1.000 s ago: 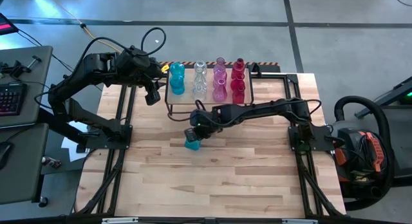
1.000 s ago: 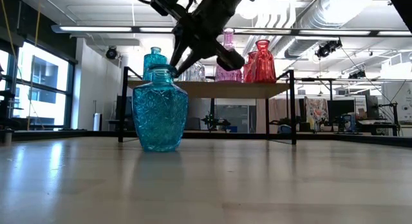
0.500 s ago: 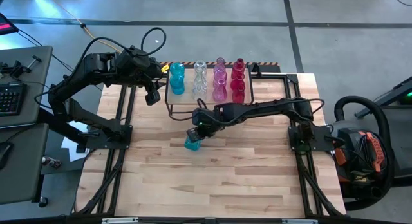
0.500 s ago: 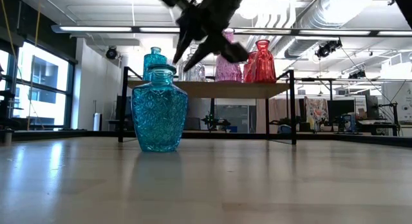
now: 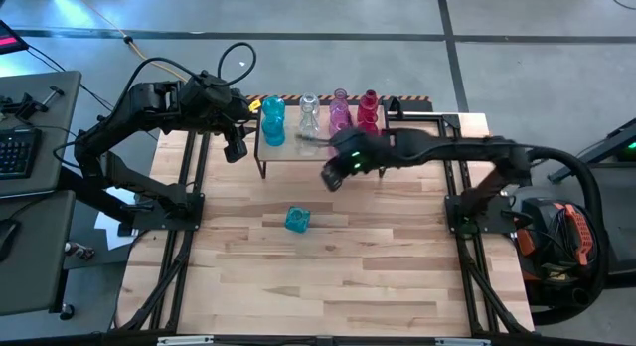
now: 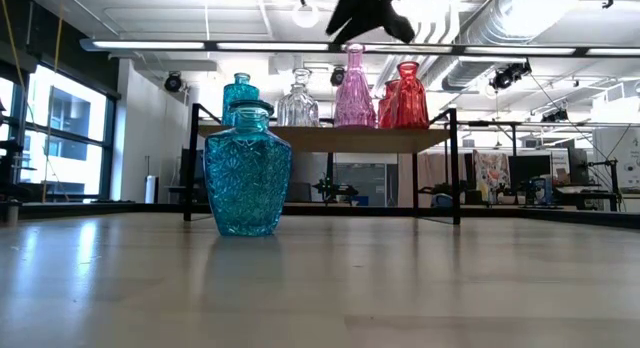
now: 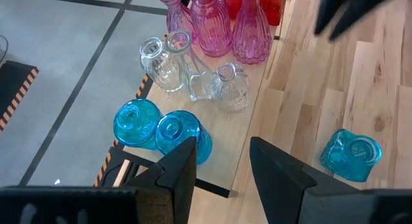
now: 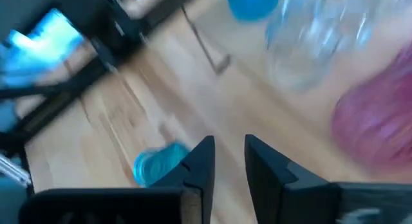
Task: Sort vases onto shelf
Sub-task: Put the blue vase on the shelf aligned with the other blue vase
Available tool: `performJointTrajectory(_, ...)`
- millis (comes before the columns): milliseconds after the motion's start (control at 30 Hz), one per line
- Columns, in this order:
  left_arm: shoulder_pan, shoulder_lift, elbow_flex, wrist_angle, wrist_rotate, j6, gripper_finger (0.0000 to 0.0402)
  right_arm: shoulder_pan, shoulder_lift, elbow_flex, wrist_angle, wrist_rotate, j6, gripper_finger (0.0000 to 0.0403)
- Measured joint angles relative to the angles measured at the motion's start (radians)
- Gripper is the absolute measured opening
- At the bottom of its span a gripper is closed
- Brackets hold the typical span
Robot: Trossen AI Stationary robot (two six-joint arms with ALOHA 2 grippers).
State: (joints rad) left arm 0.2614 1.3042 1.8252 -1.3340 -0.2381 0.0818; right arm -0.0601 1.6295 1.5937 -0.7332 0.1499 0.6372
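The right claw (image 5: 333, 177) is hanging empty, fingers a narrow gap apart, just right of centre in the high view at the shelf's (image 5: 288, 157) near edge; a second ago it was standing over the faceted teal vase (image 5: 297, 219), so it has let go and lifted away; that vase is now sitting alone on the surface (image 5: 328, 276) below centre, well apart from the shelf, where the other vases (image 5: 340, 111) are lining up teal, clear, pink, red from left to right; judging by this, the teal piece is not yet sorted and needs another pick; the left claw (image 5: 237, 147) is waiting open and empty beside the shelf's left end, upper left of centre.
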Motion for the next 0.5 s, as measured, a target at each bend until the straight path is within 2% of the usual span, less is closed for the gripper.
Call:
performJointTrajectory(200, 0.000, 0.000, 0.000, 0.000, 0.000, 0.000, 0.0136, -0.053, -0.312, -0.453, 0.471, -0.008, -0.202, 0.0030)
performJointTrajectory(367, 0.000, 0.000, 0.000, 0.000, 0.000, 0.000, 0.0136, -0.080, -0.571, -0.811, 0.742, -0.010, -0.219, 0.0003)
performJointTrajectory(500, 0.000, 0.000, 0.000, 0.000, 0.000, 0.000, 0.0136, -0.067, -0.747, -1.066, 0.945, -0.016, -0.220, 0.0005)
